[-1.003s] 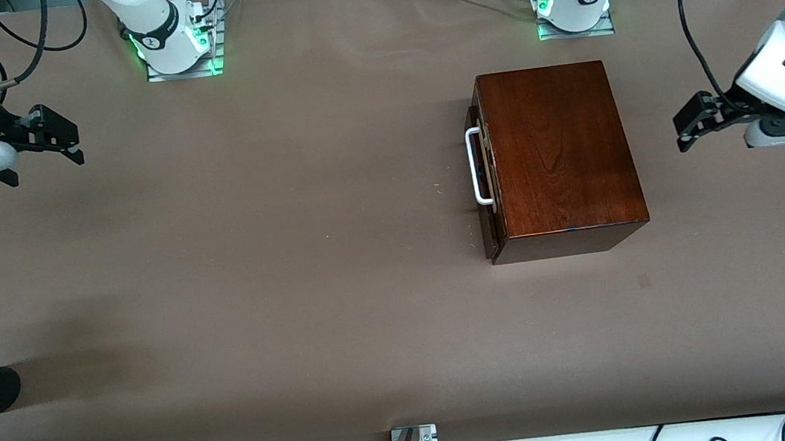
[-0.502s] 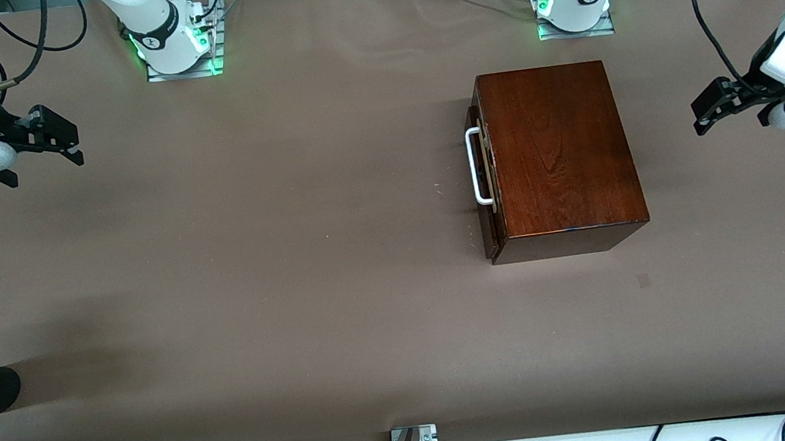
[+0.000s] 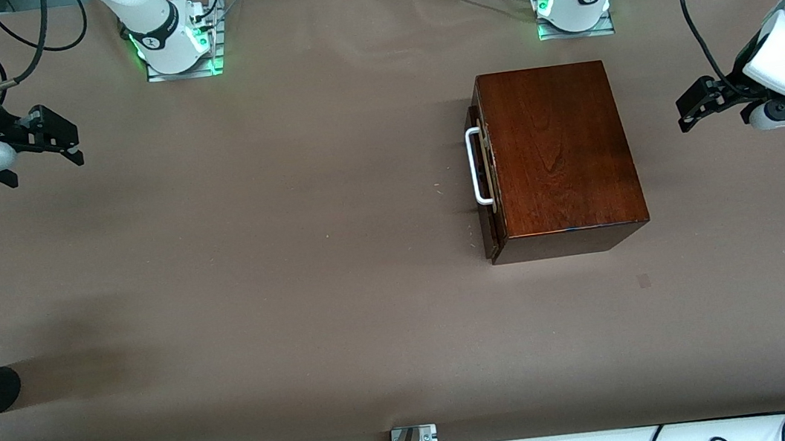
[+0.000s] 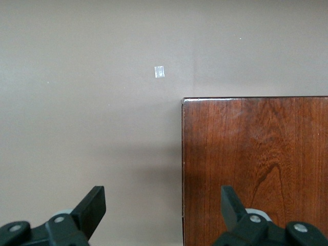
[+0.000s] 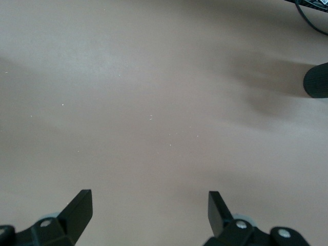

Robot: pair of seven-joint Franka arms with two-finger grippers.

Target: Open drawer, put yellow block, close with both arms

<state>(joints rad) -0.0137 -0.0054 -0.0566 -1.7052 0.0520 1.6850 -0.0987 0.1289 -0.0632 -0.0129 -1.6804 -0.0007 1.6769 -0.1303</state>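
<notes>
So the dark reddish-brown wooden drawer box (image 3: 559, 159) sat on the brown paper-covered table (image 3: 256, 267) toward the left arm's end, with its white bar handle (image 3: 477, 167) facing the right arm's end, and the drawer front looked pushed in, or very nearly. No yellow block showed anywhere, in any view. That fit two readings: either the block was inside and the drawer was shut on it, or it simply wasn't out on the table where the cameras could see. I couldn't settle which from this, so I wouldn't call a next move beyond saying that anything done to the drawer would have to go through that handle, and neither set of jaws was near it. The left gripper (image 3: 685, 114) hung over bare table past the box's closed back end, jaws spread wide and holding nothing. The right gripper (image 3: 70, 140) hung over the table at the right arm's end, well apart from the box, jaws also wide and holding nothing; that arm looked to be waiting. On views: the left wrist camera showed the box's top corner (image 4: 256, 169) right ahead of one finger (image 4: 92, 207), plus a small pale scrap (image 4: 160, 72) on the paper. The right wrist view showed plain table and a dark rounded thing (image 5: 316, 81) at the edge, which the front view also caught.
</notes>
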